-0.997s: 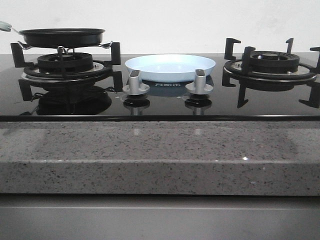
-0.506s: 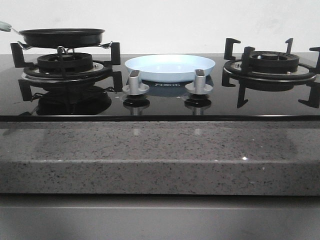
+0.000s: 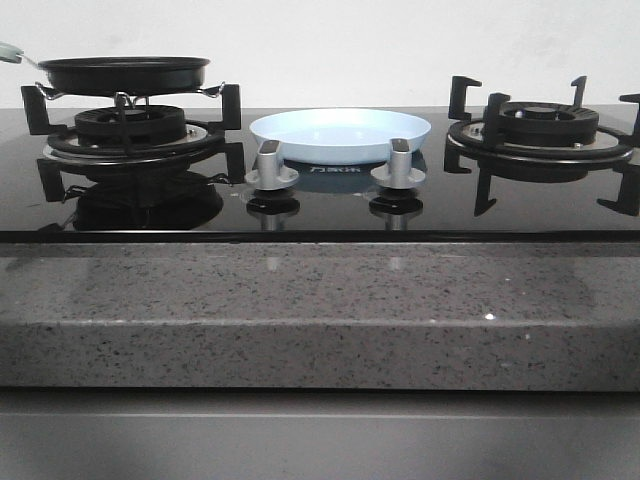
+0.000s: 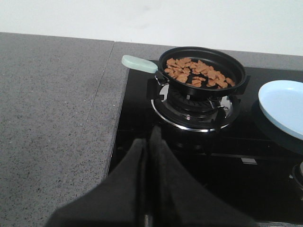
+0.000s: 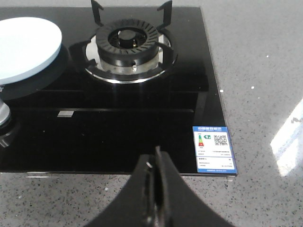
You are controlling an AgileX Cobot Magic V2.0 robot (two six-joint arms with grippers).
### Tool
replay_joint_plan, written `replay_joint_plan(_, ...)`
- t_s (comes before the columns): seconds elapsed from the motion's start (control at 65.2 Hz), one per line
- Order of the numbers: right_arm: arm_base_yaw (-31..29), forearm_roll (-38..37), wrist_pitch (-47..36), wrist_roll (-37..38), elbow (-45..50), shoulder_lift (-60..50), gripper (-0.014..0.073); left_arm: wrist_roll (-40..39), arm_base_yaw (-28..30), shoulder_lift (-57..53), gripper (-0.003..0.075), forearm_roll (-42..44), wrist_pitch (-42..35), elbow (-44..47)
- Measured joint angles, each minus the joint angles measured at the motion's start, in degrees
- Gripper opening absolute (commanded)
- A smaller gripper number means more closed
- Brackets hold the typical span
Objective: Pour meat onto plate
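Note:
The meat (image 4: 199, 73), a heap of small orange-brown pieces, lies in a black frying pan (image 4: 239, 81) with a pale-green handle (image 4: 138, 63) on the left burner. From the front the pan (image 3: 124, 74) shows side-on and its contents are hidden. The pale-blue plate (image 3: 340, 132) rests empty on the glass hob between the two burners, also seen in the left wrist view (image 4: 284, 106) and the right wrist view (image 5: 26, 47). My left gripper (image 4: 152, 137) is shut and empty, well short of the pan. My right gripper (image 5: 157, 158) is shut and empty over the hob's near edge.
Two silver knobs (image 3: 271, 170) (image 3: 398, 168) stand in front of the plate. The right burner (image 3: 540, 125) carries bare black pan supports. A speckled grey counter (image 3: 320, 300) runs along the front and both sides. An energy label (image 5: 213, 149) sticks to the hob's corner.

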Motion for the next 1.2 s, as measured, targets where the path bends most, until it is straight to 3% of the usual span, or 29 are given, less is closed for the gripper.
replay_joint_plan(0.061, 0.00, 0.00, 0.00, 0.00, 0.00, 0.76, -0.0015, 0.00, 0.00, 0.76, -0.0020, 0.00, 0.00, 0.00)
replay_joint_plan(0.199, 0.00, 0.00, 0.07, 0.00, 0.00, 1.89, 0.0218, 0.00, 0.00, 2.10, 0.0009, 0.00, 0.00, 0.00)
replay_joint_plan(0.276, 0.00, 0.00, 0.07, 0.00, 0.00, 2.16, 0.0384, 0.00, 0.00, 2.48, 0.0112, 0.20, 0.00, 0.00)
replay_joint_plan(0.383, 0.00, 0.00, 0.07, 0.00, 0.00, 2.16, 0.0505, 0.00, -0.89, 2.48, 0.0312, 1.05, 0.00, 0.00)
replay_joint_plan(0.506, 0.50, 0.13, 0.13, 0.00, 0.00, 2.16, 0.0519, 0.00, -2.33, 2.48, 0.0475, 1.42, 0.00, 0.00)
replay_joint_plan(0.89, 9.30, 0.56, 1.25, -0.78, -1.54, 3.69, 0.0519, 0.00, -9.25, 2.48, 0.0471, 2.37, -0.13, 0.00)
replay_joint_plan(1.196, 18.25, 0.56, 2.58, -2.74, -13.28, 17.76, 0.0519, 0.00, -9.25, 2.48, 0.0471, 2.49, -0.13, 0.00)
